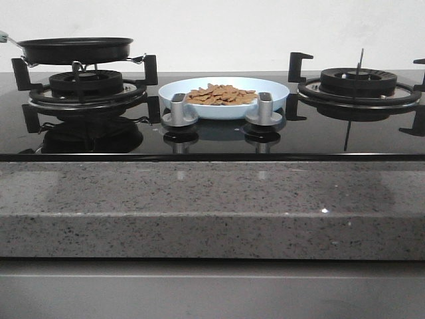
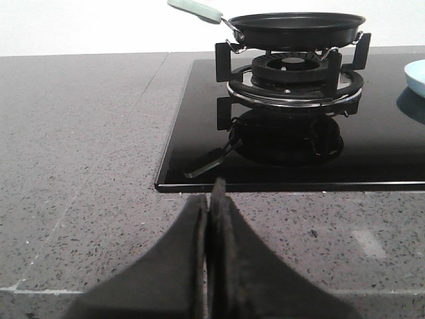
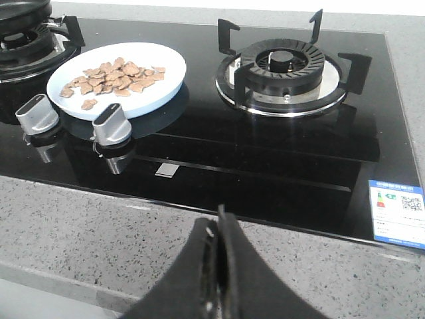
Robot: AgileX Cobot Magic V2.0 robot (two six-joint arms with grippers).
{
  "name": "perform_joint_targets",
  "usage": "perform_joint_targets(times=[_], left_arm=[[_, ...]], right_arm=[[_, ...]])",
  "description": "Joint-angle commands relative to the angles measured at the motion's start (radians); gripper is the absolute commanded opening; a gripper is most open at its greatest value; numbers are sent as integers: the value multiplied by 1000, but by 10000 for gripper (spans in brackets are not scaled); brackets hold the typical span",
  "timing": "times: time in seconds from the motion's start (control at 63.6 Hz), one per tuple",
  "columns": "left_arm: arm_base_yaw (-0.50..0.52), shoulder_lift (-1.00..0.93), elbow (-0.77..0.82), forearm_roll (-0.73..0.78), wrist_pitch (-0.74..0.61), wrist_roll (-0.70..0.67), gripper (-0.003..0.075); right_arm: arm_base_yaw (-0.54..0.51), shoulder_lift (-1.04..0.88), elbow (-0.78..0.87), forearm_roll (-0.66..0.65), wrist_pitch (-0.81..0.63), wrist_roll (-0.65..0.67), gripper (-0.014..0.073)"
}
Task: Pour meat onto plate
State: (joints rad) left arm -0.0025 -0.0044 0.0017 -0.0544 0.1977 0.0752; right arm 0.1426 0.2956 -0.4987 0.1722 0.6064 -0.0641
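Nearest you, both sets of fingers are clenched on nothing: the left gripper (image 2: 211,199) has its dark fingers (image 2: 186,266) pressed flat together over the speckled grey table (image 2: 80,173), just short of the front edge of the black glass hob (image 2: 199,119), and the right gripper (image 3: 218,229) is closed the same way over the table, also just in front of the hob's front edge. Moving back onto the hob, you meet two silver control knobs (image 1: 179,109) side by side at the middle of the glass, each mirrored in the glossy surface. Directly behind the knobs sits the plate (image 1: 275,96), pale blue and flat on the glass between the two burners, and the meat (image 1: 221,94) lies on it as a loose, low spread of small light-brown slices, a few scattered toward the rim on the knob side. To the left of the plate, the left burner (image 1: 86,83) carries the black frying pan (image 1: 76,50) on its pan supports, with its pale green handle (image 2: 194,8) pointing away from the plate. To the right of the plate stands the right burner (image 1: 358,81). A blue and white label (image 3: 398,214) is stuck at the hob's front right corner.
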Motion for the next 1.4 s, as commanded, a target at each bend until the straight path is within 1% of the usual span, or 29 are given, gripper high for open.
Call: perform_joint_targets(times=[0.0, 0.629, 0.692, 0.786, 0.834, 0.928, 0.975, 1.085, 1.227, 1.29, 1.384], left_arm=[[-5, -15, 7, -7, -88, -10, -20], [-5, -15, 7, -7, -88, -10, -20], [-5, -15, 7, -7, -88, -10, -20], [-5, -15, 7, -7, -88, -10, -20], [-5, -15, 7, -7, -88, -10, -20], [-5, -15, 7, -7, -88, -10, -20], [-5, -15, 7, -7, -88, -10, -20], [-5, -15, 7, -7, -88, -10, -20], [-5, -15, 7, -7, -88, -10, -20], [-5, -15, 7, -7, -88, -10, -20], [-5, -15, 7, -7, -88, -10, -20]], right_arm=[[-1, 8, -25, -4, -82, -7, -59], [-1, 8, -25, -4, -82, -7, -59], [-1, 8, -12, -5, -108, -7, -59], [-9, -7, 47, -5, -203, -7, -59], [-22, -20, 96, -5, -289, -7, -59], [-72, -70, 210, -5, -429, -7, -59], [-101, -107, 275, -5, -471, -7, -59], [-153, -201, 378, -4, -490, 15, -59], [-159, -317, 486, -4, -487, 64, -59], [-159, -323, 520, -4, -498, 64, -59], [-159, -322, 520, -10, -453, 64, -59]])
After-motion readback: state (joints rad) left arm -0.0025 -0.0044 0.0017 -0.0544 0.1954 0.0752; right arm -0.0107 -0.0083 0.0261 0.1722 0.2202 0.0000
